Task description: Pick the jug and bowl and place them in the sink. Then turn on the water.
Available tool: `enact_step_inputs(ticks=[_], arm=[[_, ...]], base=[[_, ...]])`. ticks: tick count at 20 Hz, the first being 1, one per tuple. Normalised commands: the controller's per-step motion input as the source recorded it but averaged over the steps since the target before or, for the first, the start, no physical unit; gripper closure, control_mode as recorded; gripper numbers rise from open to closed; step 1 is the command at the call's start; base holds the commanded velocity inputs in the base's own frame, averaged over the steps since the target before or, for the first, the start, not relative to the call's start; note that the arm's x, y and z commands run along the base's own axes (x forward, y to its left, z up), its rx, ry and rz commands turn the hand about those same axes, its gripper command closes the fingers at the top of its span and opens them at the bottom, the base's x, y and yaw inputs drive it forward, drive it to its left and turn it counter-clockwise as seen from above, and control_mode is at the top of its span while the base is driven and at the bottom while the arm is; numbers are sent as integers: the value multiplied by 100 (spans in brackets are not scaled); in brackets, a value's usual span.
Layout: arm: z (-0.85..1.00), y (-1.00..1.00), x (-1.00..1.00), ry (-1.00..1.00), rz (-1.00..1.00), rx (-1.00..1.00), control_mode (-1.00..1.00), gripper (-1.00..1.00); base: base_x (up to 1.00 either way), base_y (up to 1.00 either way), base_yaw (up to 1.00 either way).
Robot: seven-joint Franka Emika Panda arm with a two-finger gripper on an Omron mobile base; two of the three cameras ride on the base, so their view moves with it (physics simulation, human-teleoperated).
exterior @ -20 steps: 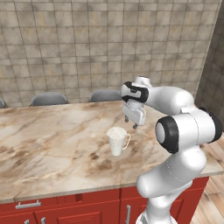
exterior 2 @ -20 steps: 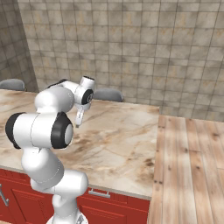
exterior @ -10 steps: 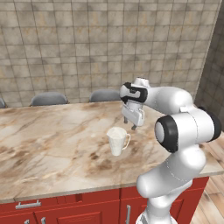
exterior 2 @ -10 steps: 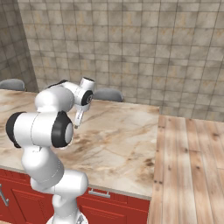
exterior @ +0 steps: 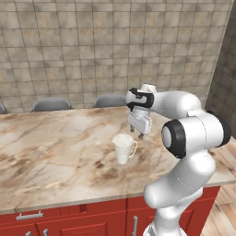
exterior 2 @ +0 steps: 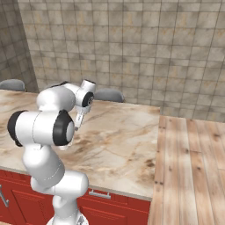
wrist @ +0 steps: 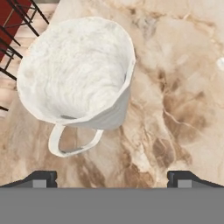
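Both fingers spread wide, the gripper hovers just above the upright jug.

One jug, three chairs.

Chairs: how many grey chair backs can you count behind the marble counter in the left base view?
3. One grey chair back stands left of centre, one just left of the arm, and a sliver sits at the left edge. Others may be hidden behind the arm.
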Motion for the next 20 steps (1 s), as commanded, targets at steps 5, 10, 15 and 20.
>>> enact_step_inputs(ticks=[5, 10, 15, 20], arm=[[-13, 8, 0, 4, 0, 0, -100, -100], [-10, 8, 0, 2, 0, 0, -100, -100], [-7, 1, -1, 0, 0, 0, -100, -100], [-11, 1, -1, 0, 0, 0, -100, -100]], base=[[0, 0, 0], [0, 0, 0], [0, 0, 0], [0, 0, 0]])
